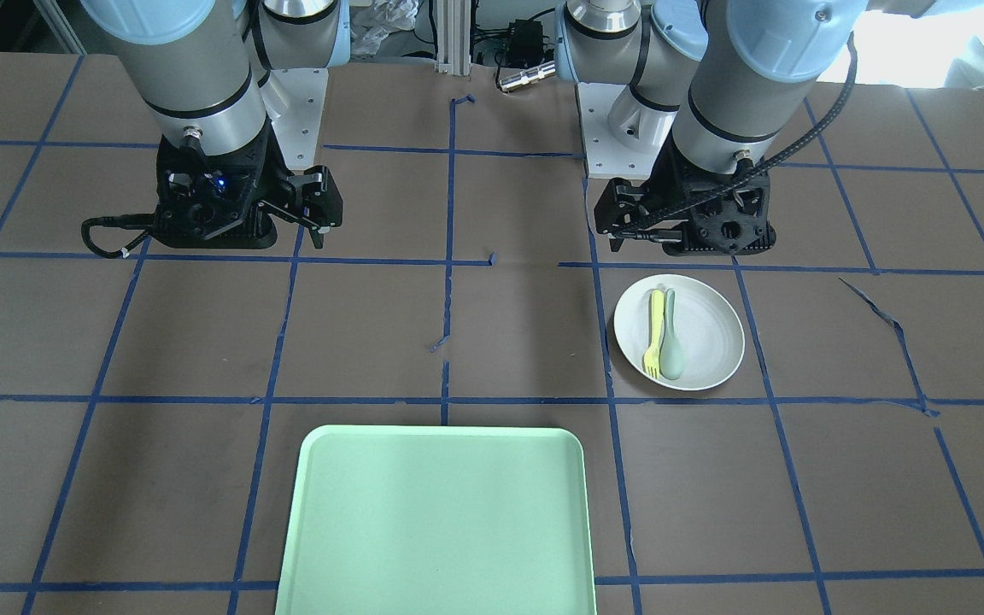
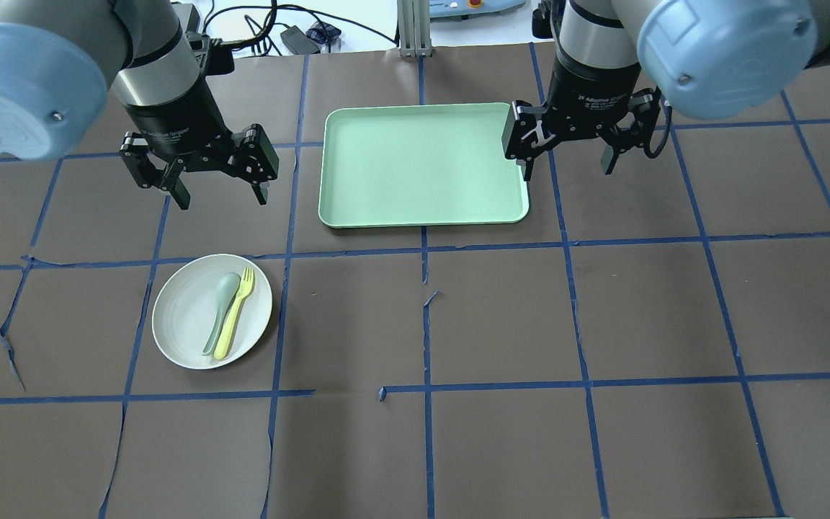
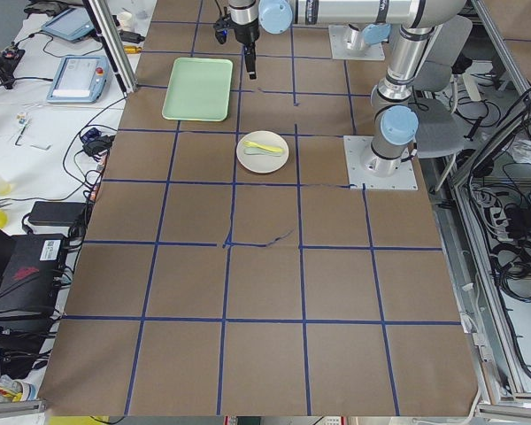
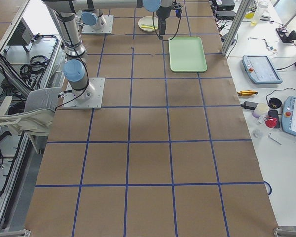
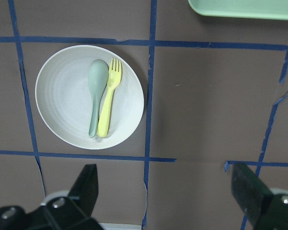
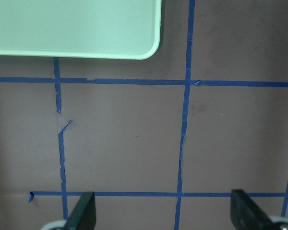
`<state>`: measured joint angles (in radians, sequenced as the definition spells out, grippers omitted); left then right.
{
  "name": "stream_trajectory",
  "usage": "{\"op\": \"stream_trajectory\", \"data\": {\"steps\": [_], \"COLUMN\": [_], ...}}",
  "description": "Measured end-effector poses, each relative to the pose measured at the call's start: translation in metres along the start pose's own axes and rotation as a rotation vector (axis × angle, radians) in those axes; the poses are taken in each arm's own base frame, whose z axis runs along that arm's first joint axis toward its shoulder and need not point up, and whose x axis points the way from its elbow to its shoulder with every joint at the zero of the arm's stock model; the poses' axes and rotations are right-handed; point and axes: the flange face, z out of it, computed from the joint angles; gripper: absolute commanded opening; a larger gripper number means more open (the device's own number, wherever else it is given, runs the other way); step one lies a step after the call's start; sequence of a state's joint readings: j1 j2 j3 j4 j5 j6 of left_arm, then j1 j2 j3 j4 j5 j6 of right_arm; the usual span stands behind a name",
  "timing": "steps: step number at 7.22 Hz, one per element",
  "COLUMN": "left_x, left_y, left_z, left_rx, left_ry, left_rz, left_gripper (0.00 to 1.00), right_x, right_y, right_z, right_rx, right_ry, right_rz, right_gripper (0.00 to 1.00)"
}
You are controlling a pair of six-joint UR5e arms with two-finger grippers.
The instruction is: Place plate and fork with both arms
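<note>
The off-white plate (image 2: 184, 317) lies on the table's left half, also visible in the front view (image 1: 705, 337) and left wrist view (image 5: 62, 96). On it lie the pale-yellow fork (image 2: 235, 313) (image 5: 108, 103) (image 1: 653, 333) and a grey-green spoon (image 2: 220, 306), side by side. My left gripper (image 2: 220, 194) hangs open and empty above the table, behind the plate; its fingertips (image 5: 86, 184) show in the wrist view. My right gripper (image 2: 568, 167) hangs open and empty at the tray's right edge.
A pale-green rectangular tray (image 2: 422, 166) lies at the table's far middle, also visible in the front view (image 1: 436, 521) and the right wrist view (image 6: 72, 26). Blue tape lines cross the brown table (image 2: 602, 324). Operator desks with devices stand along the table's far side.
</note>
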<state>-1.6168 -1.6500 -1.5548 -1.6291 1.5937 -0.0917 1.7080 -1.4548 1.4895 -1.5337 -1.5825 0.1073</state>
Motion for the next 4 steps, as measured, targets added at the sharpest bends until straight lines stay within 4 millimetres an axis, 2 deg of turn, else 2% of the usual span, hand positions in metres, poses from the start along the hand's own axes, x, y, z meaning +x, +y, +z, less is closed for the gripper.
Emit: {"op": "stream_trajectory", "data": {"steps": [4], "left_x": [0.0007], "left_y": [-0.0004], "left_z": [0.0001], "left_rx": [0.003], "left_ry": [0.001], "left_rz": [-0.012], "left_gripper": [1.0], "right_x": [0.0002], "right_y": [-0.0011], "right_z": [0.001], "right_rx": [-0.001], "right_ry": [0.0], "right_rz": [0.0], "right_gripper": [1.0]}}
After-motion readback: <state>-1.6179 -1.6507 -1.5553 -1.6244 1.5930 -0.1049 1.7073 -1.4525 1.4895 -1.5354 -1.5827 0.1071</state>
